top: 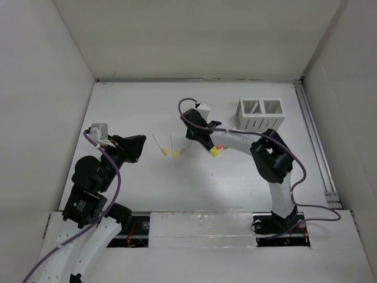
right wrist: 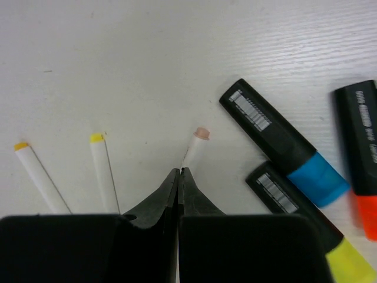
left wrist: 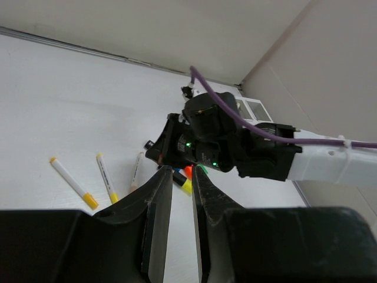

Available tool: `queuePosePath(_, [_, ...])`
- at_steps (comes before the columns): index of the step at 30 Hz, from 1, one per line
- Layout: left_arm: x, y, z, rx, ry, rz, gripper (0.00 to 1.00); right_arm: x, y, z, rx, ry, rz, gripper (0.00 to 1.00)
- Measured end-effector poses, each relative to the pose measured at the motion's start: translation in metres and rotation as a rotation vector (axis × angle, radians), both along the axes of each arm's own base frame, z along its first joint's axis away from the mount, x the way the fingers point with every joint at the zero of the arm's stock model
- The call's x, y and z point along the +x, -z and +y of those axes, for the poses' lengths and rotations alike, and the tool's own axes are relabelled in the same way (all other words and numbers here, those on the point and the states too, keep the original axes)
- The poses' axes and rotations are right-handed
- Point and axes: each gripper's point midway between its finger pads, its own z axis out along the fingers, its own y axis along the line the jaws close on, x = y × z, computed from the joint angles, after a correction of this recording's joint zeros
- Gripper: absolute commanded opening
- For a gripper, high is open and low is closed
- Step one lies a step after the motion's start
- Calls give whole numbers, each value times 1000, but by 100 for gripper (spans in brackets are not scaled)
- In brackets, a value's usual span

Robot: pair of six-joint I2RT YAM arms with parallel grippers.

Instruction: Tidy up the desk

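Shows the right hand (right wrist: 178, 172) pressed shut, tips above a pink-tipped pen (right wrist: 193, 150), not touching it. Shows the left hand (left wrist: 182, 174) barely parted, holding nothing. Spreads flat beneath both: white worktop (top: 235, 183), rail (top: 315, 141) along its right edge running near to far; long axis unclear.

Pens (top: 159, 144), highlighters (right wrist: 283, 141), white slotted box (top: 260, 115)

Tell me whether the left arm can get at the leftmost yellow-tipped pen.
Probably yes. The leftmost yellow-tipped pen lies on the desk just ahead of the left fingers, nothing between; the right arm is farther right.
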Motion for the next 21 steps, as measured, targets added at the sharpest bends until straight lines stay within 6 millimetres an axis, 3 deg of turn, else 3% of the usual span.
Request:
queuePosePath(4, [0, 0, 0, 0, 0, -1, 17, 4, -43, -19, 45, 42, -65, 2])
queuePosePath(7, [-1, -1, 0, -2, 0, -4, 17, 20, -91, -34, 129, 79, -141, 12])
queuePosePath(10, [-2, -2, 1, -3, 0, -7, 17, 32, -113, -46, 167, 112, -185, 27])
queuePosePath(13, [-2, -2, 1, -3, 0, -7, 17, 32, -93, -37, 135, 100, -155, 34])
queuePosePath(18, [-2, -2, 1, -4, 0, -8, 17, 3, -10, -6, -2, 24, -13, 39])
queuePosePath(21, [-2, -2, 1, -3, 0, -8, 17, -18, 20, 1, -53, -13, 58, 43])
